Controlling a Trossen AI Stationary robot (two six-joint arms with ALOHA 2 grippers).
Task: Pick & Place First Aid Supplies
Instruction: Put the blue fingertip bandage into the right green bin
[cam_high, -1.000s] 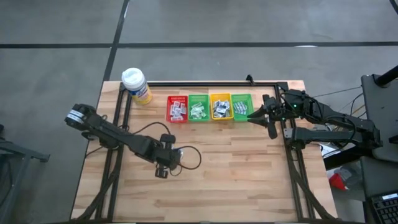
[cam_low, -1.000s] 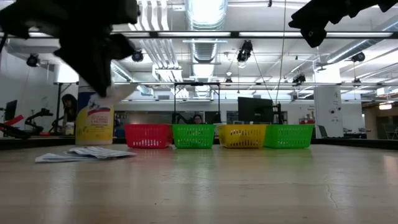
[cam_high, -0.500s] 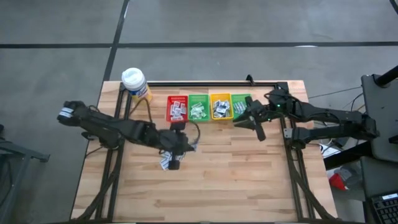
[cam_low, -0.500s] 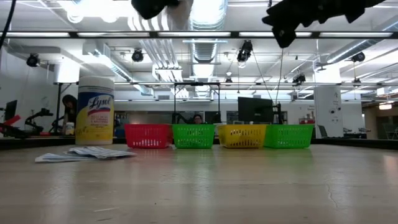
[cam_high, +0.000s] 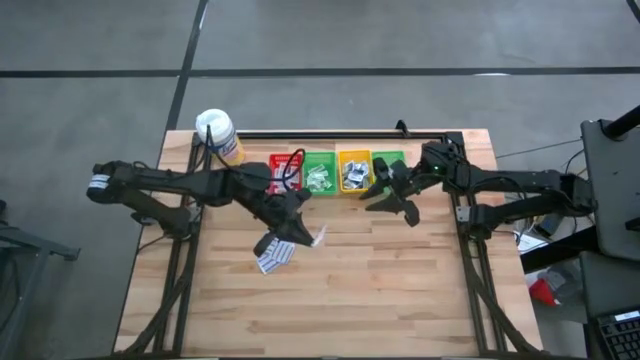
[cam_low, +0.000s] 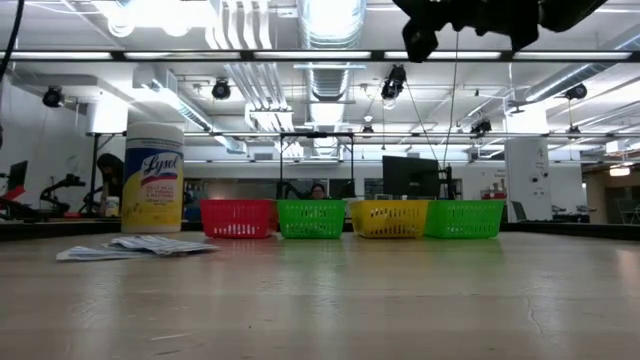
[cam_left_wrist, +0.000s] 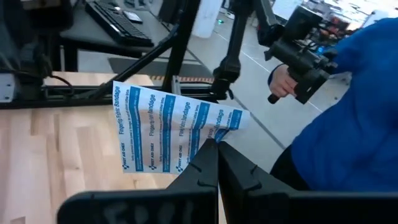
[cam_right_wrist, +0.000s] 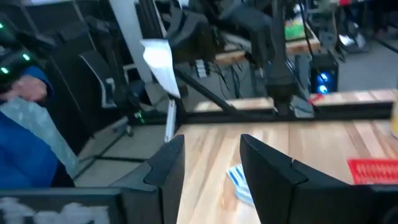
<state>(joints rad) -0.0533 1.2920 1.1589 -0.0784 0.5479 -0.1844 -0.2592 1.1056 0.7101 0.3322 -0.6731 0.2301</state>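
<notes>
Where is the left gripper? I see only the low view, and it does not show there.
Observer: The left gripper is over the middle of the table, close to the red bin.
Operator: Does it hold something?
Observer: Yes. It is shut on a strip of bandage packets with blue print, lifted off the wood.
Operator: Is the right gripper open?
Observer: Yes. The right gripper is open with nothing between its fingers. It hangs beside the rightmost green bin.
</notes>
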